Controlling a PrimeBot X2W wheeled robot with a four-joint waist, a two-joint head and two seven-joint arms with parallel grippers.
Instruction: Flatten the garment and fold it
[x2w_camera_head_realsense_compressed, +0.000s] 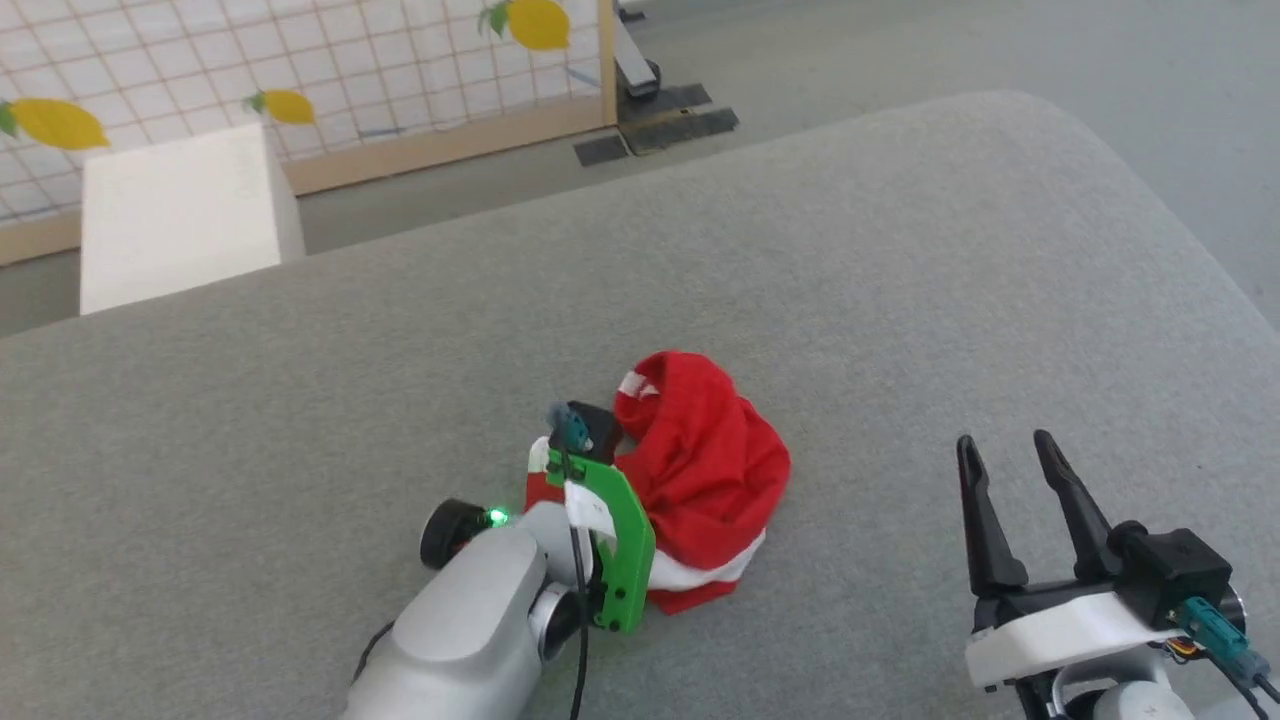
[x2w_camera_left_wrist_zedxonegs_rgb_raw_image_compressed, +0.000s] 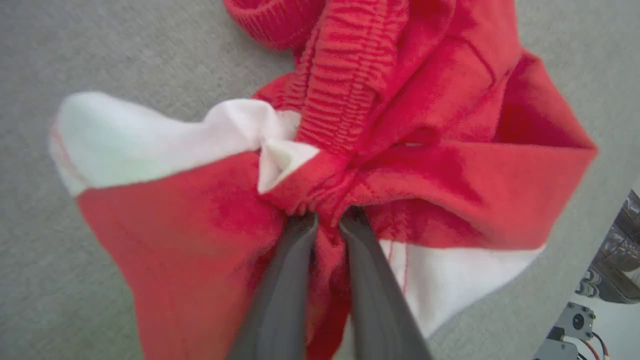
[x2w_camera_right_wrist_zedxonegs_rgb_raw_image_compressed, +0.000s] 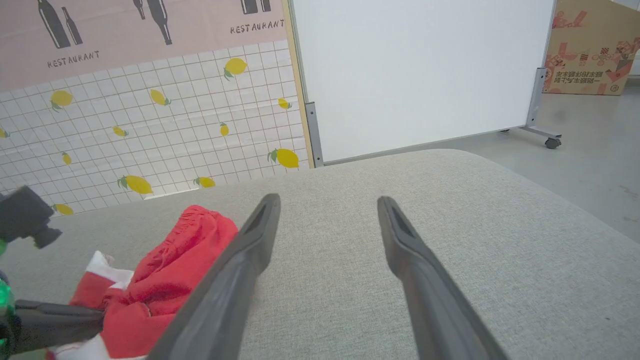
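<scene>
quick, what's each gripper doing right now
Left gripper: closed, pinching a fold of the garment.
Right gripper: open, holding nothing, off to the side of the garment.

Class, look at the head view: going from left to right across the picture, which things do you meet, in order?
White box → left arm's grey forearm → red garment → right gripper, open.
</scene>
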